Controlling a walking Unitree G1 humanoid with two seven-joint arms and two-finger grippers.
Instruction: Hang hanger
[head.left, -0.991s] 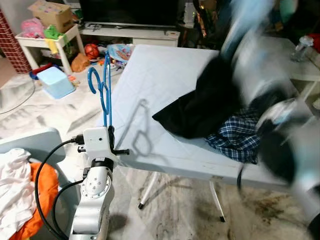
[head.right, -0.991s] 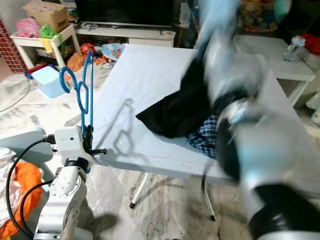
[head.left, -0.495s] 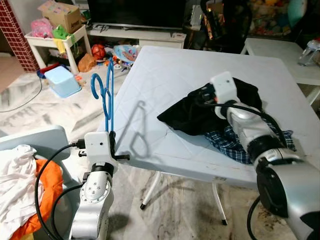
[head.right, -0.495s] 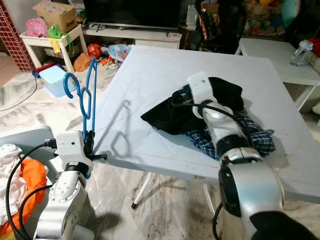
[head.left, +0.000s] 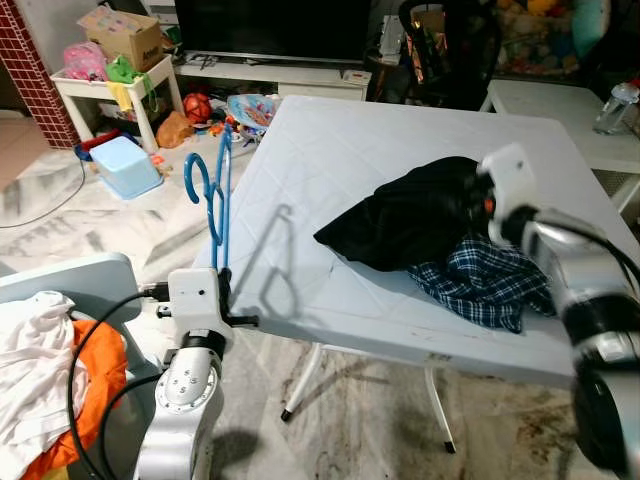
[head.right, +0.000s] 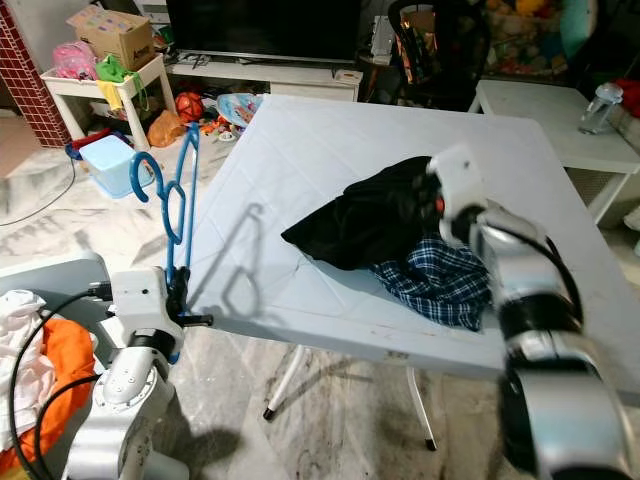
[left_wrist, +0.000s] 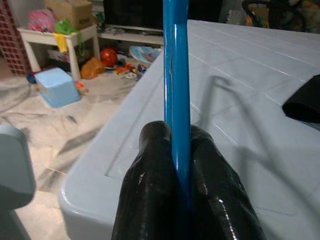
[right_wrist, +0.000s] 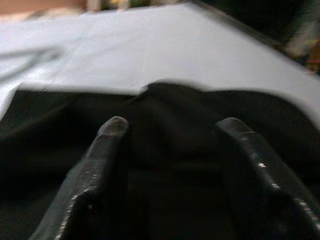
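Note:
A blue hanger (head.left: 212, 186) stands upright beside the left edge of the white table (head.left: 330, 140), hook pointing left. My left gripper (head.left: 222, 292) is shut on its lower bar; in the left wrist view the two black fingers (left_wrist: 150, 150) pinch the blue rod (left_wrist: 176, 75). A black garment (head.left: 400, 215) lies crumpled on the table, partly over a blue plaid garment (head.left: 480, 282). My right gripper (right_wrist: 170, 125) is open, low over the black cloth (right_wrist: 165, 165) at the pile's right side, with its white wrist (head.left: 505, 180) above it.
A light blue bin (head.left: 118, 165) and toys lie on the floor at the far left by a small white table (head.left: 100, 85). A black chair (head.left: 440, 45) stands behind the table. A white side table (head.left: 560, 100) carries a bottle (head.left: 612, 105). Orange and white laundry (head.left: 40, 370) sits at lower left.
My right arm has come down at the right side of the black garment. The left gripper still holds the hanger in the same place.

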